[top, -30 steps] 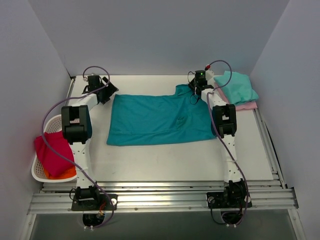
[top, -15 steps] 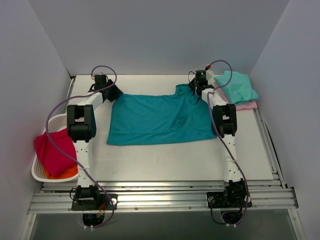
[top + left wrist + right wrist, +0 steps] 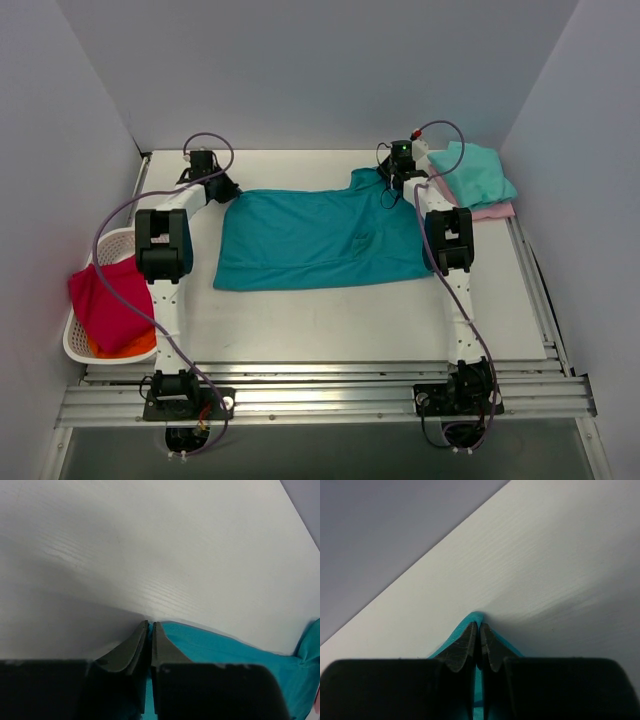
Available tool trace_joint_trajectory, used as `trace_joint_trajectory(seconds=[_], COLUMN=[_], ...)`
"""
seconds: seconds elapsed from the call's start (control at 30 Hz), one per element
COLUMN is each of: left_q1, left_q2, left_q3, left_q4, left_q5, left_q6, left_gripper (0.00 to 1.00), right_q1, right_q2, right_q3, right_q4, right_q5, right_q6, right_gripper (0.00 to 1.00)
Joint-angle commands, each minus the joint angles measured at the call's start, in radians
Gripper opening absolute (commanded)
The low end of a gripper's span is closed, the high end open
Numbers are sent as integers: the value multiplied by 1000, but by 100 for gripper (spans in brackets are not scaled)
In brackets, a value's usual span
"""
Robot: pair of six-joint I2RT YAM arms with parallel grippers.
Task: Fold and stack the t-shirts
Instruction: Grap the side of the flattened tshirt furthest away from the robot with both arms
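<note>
Left gripper [image 3: 228,189] is pinched shut on the far left corner of a large teal-blue cloth t-shirt [image 3: 310,240], which lies spread flat across the middle of the white table [image 3: 350,320]. The right gripper [image 3: 392,186] is clamped on the shirt's far right corner. At the table's far right, a folded mint-green t-shirt [image 3: 475,172] rests on a pale pink t-shirt [image 3: 496,211].

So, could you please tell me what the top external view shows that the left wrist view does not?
Only the top view: the white basket of red cloth, the mint-green t-shirt on the pink t-shirt. Both: the left gripper pinched on a cloth corner, the teal t-shirt on the table.
</note>
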Motion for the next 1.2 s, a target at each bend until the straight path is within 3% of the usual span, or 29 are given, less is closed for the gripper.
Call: trace_joint_trajectory(seconds=[0.0, 0.67, 1.17], left_q1=[2, -32, -46], left_q2=[13, -134, -370], left_q3=[48, 1, -250], left_q4=[-38, -73, -36], left_q5=[-15, -67, -109], left_q6=[21, 104, 108], left_gripper=[9, 4, 2], right_q1=[-9, 2, 12], right_q2=[-39, -332, -606], right_q3=[-45, -266, -617], right_q4=[-49, 28, 95], right_q5=[-1, 17, 54], right_q6=[-3, -15, -18], right_gripper=[0, 0, 0])
